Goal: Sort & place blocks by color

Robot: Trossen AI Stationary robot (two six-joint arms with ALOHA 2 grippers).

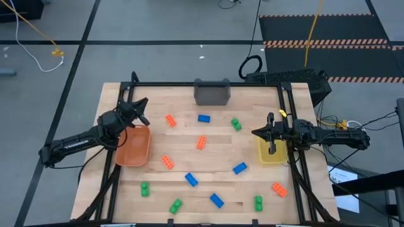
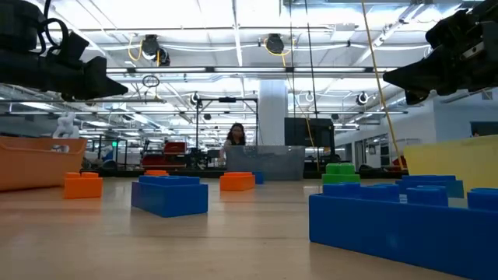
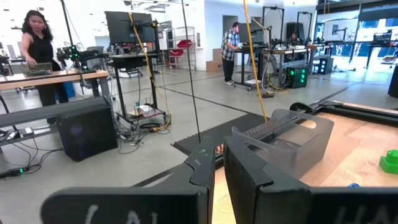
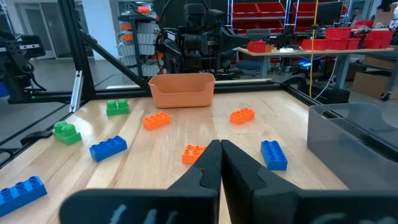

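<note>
While the blocks (image 1: 202,142) lie scattered across the table (image 1: 252,198) in the high view's middle and lower part, the left gripper (image 1: 144,103) hangs pressed together above the orange bin (image 1: 134,146) at left, and the right gripper (image 1: 255,133), pressed together and empty, hangs above the yellow bin (image 1: 272,153) at right. A grey bin (image 1: 211,93) stands at top centre. In the low view, a blue block (image 2: 170,194) fills the foreground, with open tabletop between the blocks.

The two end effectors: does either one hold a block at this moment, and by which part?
Nothing is held. The left end effector above the orange plastic bin and the right end effector above the yellow plastic bin are both shut and empty.
</note>
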